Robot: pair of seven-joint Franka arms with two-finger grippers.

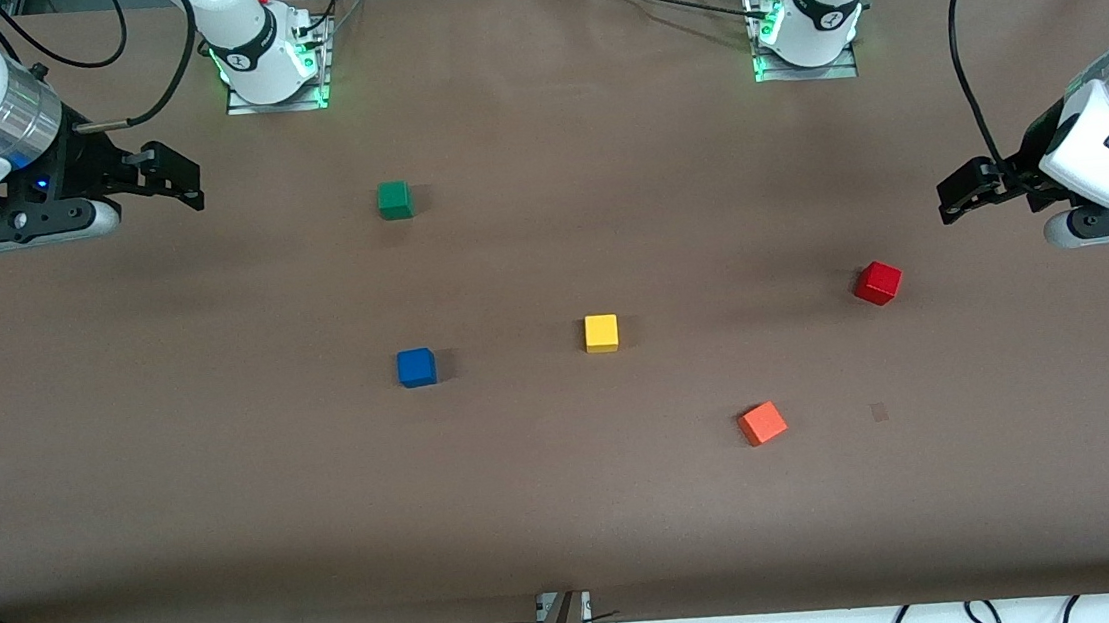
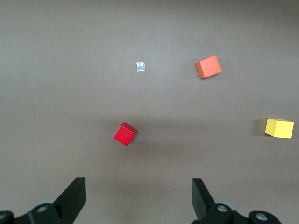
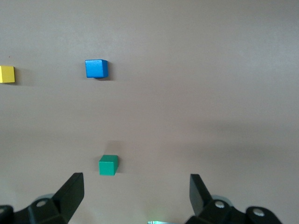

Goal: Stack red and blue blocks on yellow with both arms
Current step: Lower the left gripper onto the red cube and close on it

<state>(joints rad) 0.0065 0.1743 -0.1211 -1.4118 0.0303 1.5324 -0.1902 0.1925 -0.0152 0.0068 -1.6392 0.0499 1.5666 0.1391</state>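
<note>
The yellow cube (image 1: 601, 333) (image 2: 279, 128) (image 3: 6, 74) sits on the brown table near its middle. Beside it toward the right arm's end lies the blue cube (image 1: 416, 367) (image 3: 96, 68). The red cube (image 1: 877, 282) (image 2: 125, 134) lies turned at an angle toward the left arm's end. My left gripper (image 1: 966, 193) (image 2: 138, 186) hangs open and empty above the table at its own end, well apart from the red cube. Over the other end of the table, my right gripper (image 1: 176, 176) (image 3: 136, 183) is open and empty too, well apart from the blue cube.
A green cube (image 1: 394, 200) (image 3: 108, 165) lies farther from the front camera than the blue one. An orange cube (image 1: 762, 423) (image 2: 208, 66) lies nearer to the camera, between yellow and red. A small tape mark (image 1: 879, 412) (image 2: 140, 66) is beside it. The arm bases (image 1: 267, 66) (image 1: 806, 28) stand along the table's back edge.
</note>
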